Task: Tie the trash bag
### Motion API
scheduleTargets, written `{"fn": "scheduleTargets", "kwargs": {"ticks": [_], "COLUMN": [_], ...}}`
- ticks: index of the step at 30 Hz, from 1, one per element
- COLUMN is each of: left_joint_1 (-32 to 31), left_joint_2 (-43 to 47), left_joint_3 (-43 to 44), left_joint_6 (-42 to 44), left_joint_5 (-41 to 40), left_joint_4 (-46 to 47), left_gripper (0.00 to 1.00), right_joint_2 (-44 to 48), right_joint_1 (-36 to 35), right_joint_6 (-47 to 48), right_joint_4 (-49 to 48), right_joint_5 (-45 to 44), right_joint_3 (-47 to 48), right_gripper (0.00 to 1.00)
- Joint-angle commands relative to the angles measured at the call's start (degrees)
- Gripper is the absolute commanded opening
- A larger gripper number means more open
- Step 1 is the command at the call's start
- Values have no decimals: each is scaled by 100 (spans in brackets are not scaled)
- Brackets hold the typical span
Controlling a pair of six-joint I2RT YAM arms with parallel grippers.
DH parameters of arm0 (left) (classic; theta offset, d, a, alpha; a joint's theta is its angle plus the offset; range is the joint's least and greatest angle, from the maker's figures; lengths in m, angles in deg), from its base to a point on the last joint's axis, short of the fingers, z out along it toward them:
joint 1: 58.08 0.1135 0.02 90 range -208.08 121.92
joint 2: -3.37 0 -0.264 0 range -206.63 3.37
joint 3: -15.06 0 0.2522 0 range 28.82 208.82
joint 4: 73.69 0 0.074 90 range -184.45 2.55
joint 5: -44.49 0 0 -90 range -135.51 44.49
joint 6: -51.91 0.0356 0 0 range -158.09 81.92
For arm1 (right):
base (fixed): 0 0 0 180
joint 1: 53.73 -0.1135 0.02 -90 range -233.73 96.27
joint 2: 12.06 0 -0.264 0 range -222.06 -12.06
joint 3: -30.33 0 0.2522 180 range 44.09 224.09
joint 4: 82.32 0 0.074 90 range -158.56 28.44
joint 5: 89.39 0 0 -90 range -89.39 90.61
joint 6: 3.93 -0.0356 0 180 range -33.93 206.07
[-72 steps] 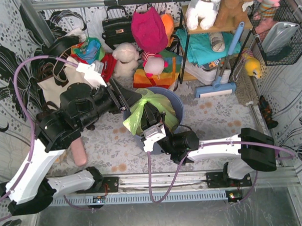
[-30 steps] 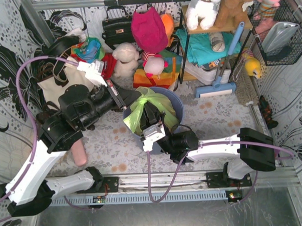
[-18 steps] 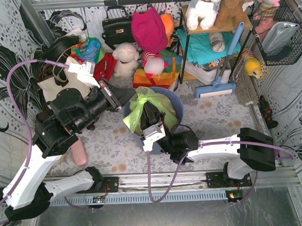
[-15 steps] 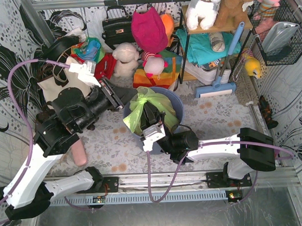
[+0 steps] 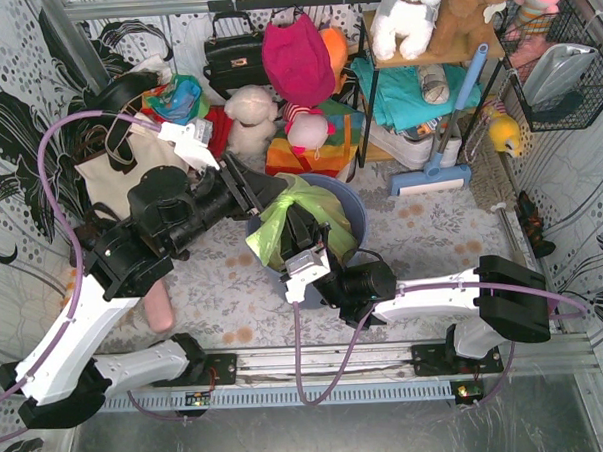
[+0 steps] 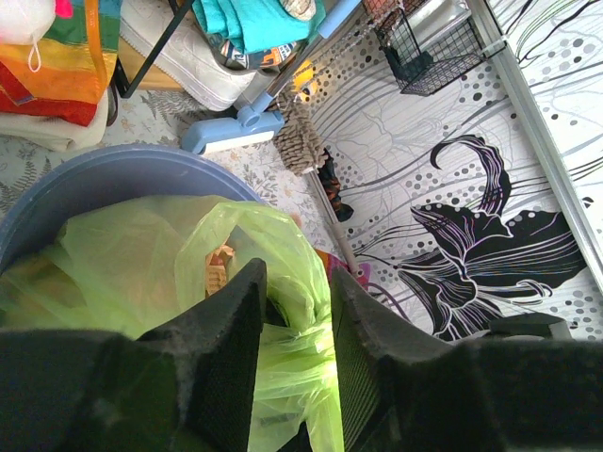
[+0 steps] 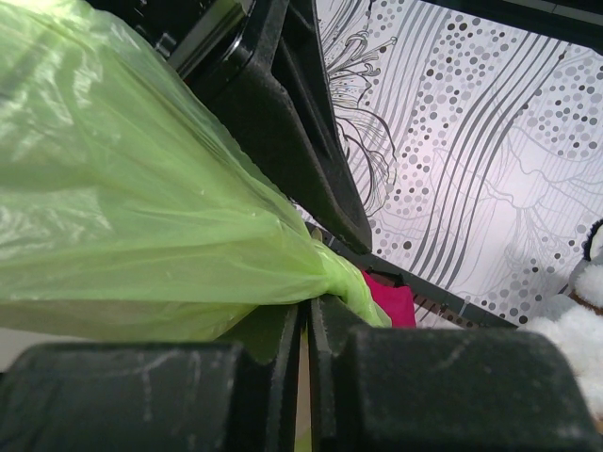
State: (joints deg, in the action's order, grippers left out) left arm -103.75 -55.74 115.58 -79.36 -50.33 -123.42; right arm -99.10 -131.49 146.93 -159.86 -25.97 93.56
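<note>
Left tool (image 6: pixel 295 278), newly parted, straddles the trash bag (image 5: pixel 281 219) over floral matting (image 5: pixel 432 225).

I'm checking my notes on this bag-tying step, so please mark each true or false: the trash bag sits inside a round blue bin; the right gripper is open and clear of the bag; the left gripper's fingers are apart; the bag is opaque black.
1. The trash bag sits inside a round blue bin. True.
2. The right gripper is open and clear of the bag. False: it is shut, pinching a gathered strip of the bag's plastic.
3. The left gripper has its fingers apart. True: green plastic shows in the gap between them.
4. The bag is opaque black. False: it is thin, see-through lime green.
</note>
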Motion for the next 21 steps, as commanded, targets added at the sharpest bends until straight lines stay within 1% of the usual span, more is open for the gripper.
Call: {"fn": "scheduleTargets", "kwargs": {"ticks": [1,3,8,11,14,15,17,21], "left_joint_1": [-21,-21,-19,-21,-21,-19,-21,-21], "left_joint_2": [8,-12,-45,-59,-78,-80,-83,-65], "left_joint_3": [-5,-12,-6,-1,12,15,15,24], "left_joint_6": [92,96,110,129,138,138,147,176], "left_joint_5": [22,16,-18,-32,-36,-31,-21,-27], "left_joint_4": [290,267,210,186,186,184,203,249], "left_gripper": [39,38,39,37,32,30,22,0], "right_joint_2": [91,87,65,65,73,74,84,99], "right_joint_1": [-20,-20,-20,-20,-20,-20,-20,-25], "right_joint_6": [-110,-110,-111,-115,-115,-111,-113,-123], "right_joint_4": [-564,-563,-564,-564,-564,-564,-564,-564], "right_joint_5": [99,96,109,102,116,109,114,110], "right_joint_3": [36,44,54,62,54,54,47,45], "right_gripper": [5,5,5,5,5,5,5,5]}}
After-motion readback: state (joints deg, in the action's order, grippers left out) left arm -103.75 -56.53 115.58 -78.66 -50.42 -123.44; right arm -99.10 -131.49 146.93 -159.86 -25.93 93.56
